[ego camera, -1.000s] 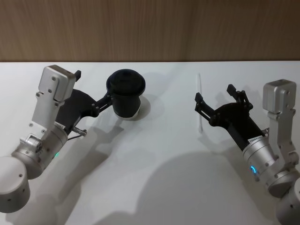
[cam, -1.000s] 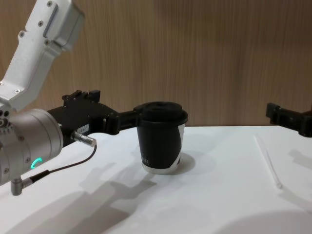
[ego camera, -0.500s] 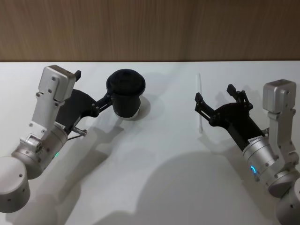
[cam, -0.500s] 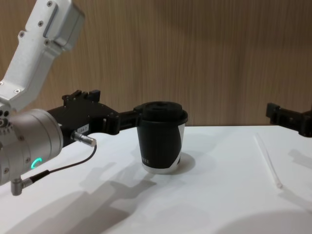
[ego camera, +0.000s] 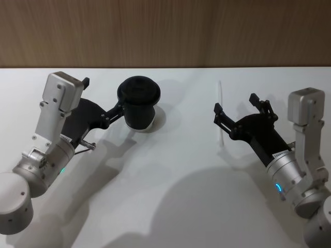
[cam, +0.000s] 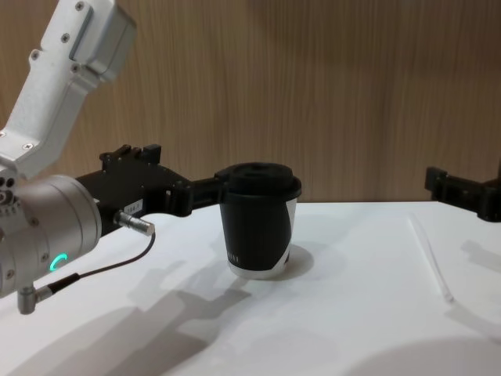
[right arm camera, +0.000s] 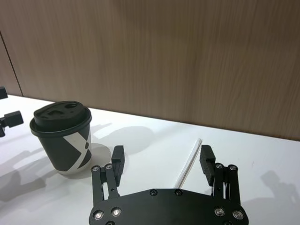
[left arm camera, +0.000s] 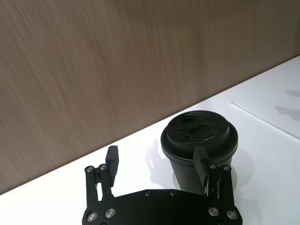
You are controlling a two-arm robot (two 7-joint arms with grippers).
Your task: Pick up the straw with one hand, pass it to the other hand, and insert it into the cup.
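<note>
1. Head view: the straw (ego camera: 219, 93) lies on the table (ego camera: 176, 170) right of the cup (ego camera: 138, 98); our released right end effector (ego camera: 235, 103) hovers there, seemingly lining up a pinch.
2. Left wrist view: our released left end effector (left arm camera: 156, 154) sits beside the cup.
3. Right wrist view: the straw shows between spread fingers (right arm camera: 117, 158).
4. Chest view: the straw lies ungripped.

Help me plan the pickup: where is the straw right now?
The straw lies flat on the white table on the robot's right side, by the fingertips of the open right gripper, well to the right of the cup.
</note>
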